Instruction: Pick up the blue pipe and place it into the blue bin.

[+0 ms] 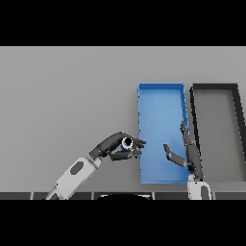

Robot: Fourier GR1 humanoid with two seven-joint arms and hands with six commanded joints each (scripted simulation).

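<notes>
The blue pipe [127, 142] is being held by the left hand [116, 145], just off the blue bin's [161, 91] left wall, at about nine o'clock from the bin's lower half. Only the pipe's round end is being shown: a pale ring around a dark bore, with a sliver of blue beneath it. The fingers [138, 143] are being curled over the pipe from above and the thumb is being pressed in from below, so the pipe is being pinched between them. The fingertips are being overlapped with the bin's left rim; whether the rim is being touched cannot be told.

The left arm is being brought in from seven o'clock, across the grey surface [62, 96].

The right hand [189, 154] is being shown over the bin's lower right corner, at about three o'clock from the pipe. Its fingers are being kept straight and spread away from the thumb, with nothing between them; the thumb is being pointed toward ten o'clock over the bin's floor, and the fingers are being laid along the bin's right wall toward twelve o'clock.

A black bin [215, 87] with a grey floor is being shown just beside the blue bin, at three o'clock from it, their long walls running side by side. Between the pipe and the blue bin's floor only the left wall is standing.
</notes>
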